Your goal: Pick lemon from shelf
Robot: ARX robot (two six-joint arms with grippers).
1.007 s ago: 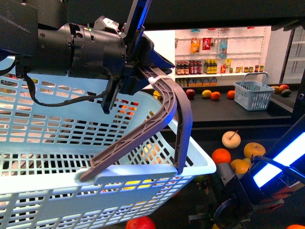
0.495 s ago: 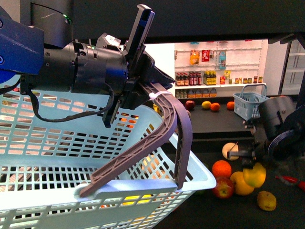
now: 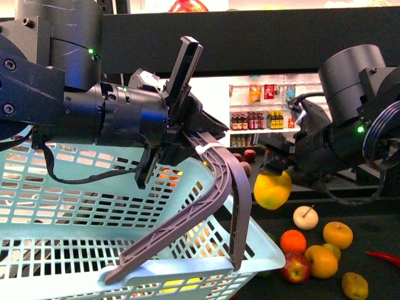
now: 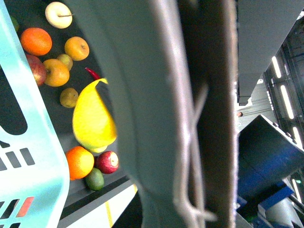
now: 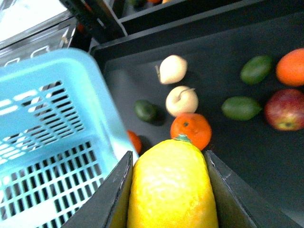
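The lemon (image 3: 272, 189) is bright yellow and hangs in the air above the black shelf tray (image 3: 375, 231), just right of the basket's corner. My right gripper (image 3: 275, 167) is shut on it from above. In the right wrist view the lemon (image 5: 173, 185) fills the gap between both fingers (image 5: 116, 190). It is over the tray floor (image 5: 213, 76), beside the basket's rim (image 5: 102, 118). My left gripper (image 3: 187, 134) is shut on the grey basket handle (image 3: 219, 181) and holds the light-blue basket (image 3: 62, 206) up. The handle (image 4: 142, 95) fills the left wrist view, with the lemon (image 4: 92, 118) behind it.
Loose fruit lies on the tray under the lemon: an orange (image 3: 292, 241), a pale round fruit (image 3: 305, 217), a red apple (image 3: 295, 267), golden fruit (image 3: 337, 234) and a red chilli (image 3: 384, 258). White wall shelves of bottles (image 3: 262, 94) stand far behind.
My right arm has risen from low over the tray with the lemon and carried it up and left, toward the basket. The left arm and basket have shifted only slightly.
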